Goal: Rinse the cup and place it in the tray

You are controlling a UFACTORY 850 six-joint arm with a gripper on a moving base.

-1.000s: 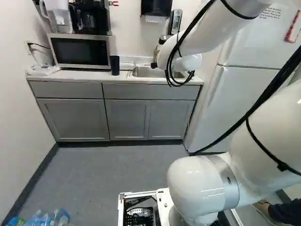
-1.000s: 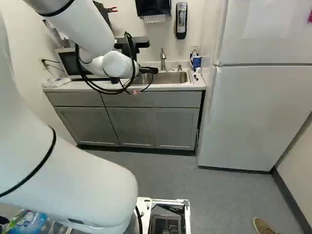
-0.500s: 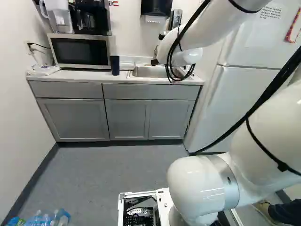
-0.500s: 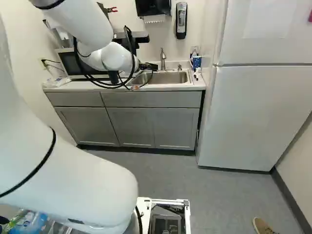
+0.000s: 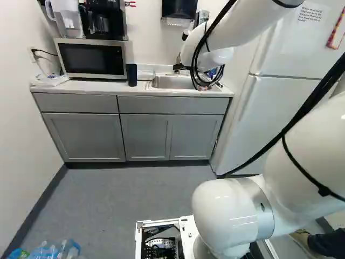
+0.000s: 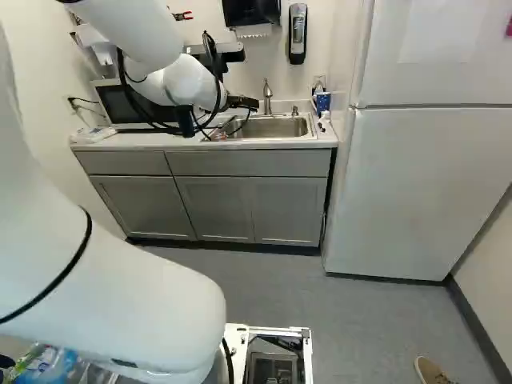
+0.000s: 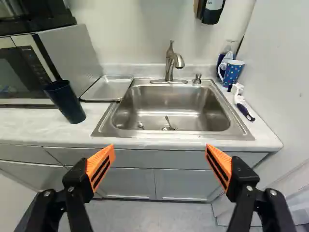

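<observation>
- Left base view: my arm point(image 5: 240, 26) is easing rightward.
- Right base view: it's reaching toward the sink point(image 6: 280, 128).
- Wrist view: my gripper point(image 7: 160, 153) is gaping wide, empty; the cup point(image 7: 66, 102) (presumably the polka-dot one) is standing by the sink, awaiting rinsing and placing.

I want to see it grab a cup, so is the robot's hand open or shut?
Open. The hand's two orange pads stand wide apart in the wrist view, with nothing gripped between them.
</observation>
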